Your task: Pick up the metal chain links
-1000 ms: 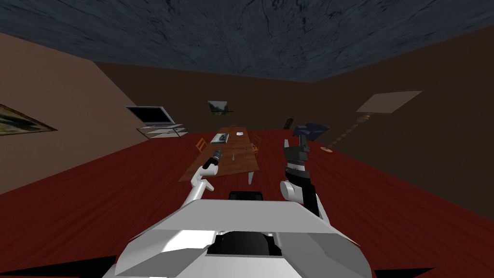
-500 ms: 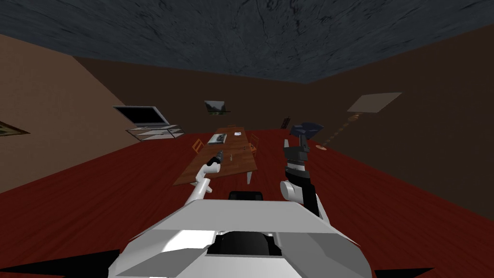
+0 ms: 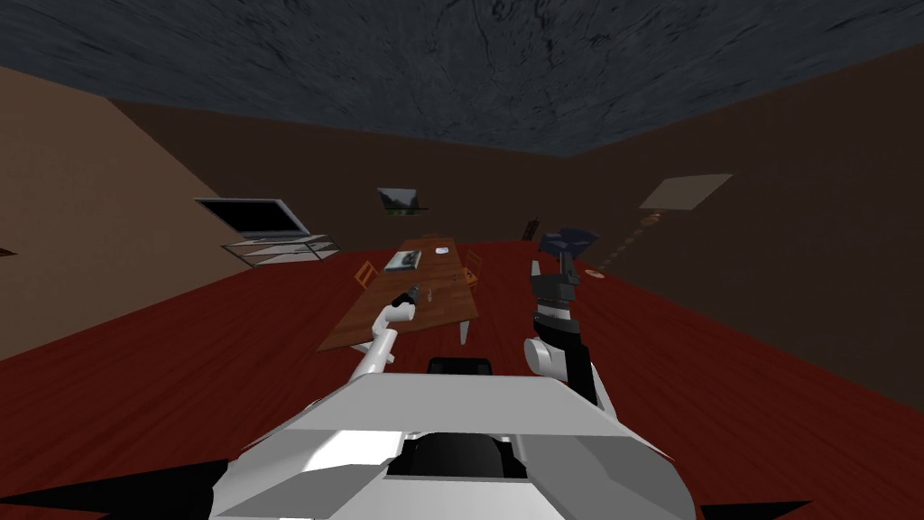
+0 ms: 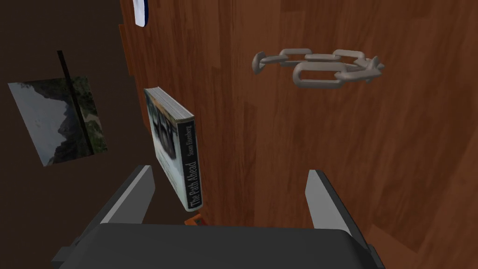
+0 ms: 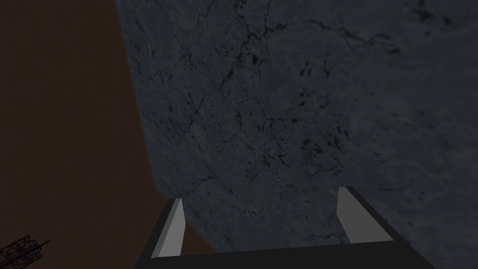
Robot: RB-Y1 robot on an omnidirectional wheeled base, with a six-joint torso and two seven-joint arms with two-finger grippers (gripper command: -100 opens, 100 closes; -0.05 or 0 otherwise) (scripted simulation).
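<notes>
One chain (image 4: 317,67), several grey links bunched at one end, lies flat on the one wooden table (image 4: 280,149). It sits ahead of the left gripper (image 4: 229,172) and apart from it, past the tips, off toward the finger (image 4: 324,198) farther from the book (image 4: 175,154). That single book lies near the other finger, by the table's edge. The left fingers stand wide apart with nothing between them. One small white and blue thing (image 4: 141,11) lies farther out beyond the book. The right gripper (image 5: 261,195) is raised, fingers spread and empty.
</notes>
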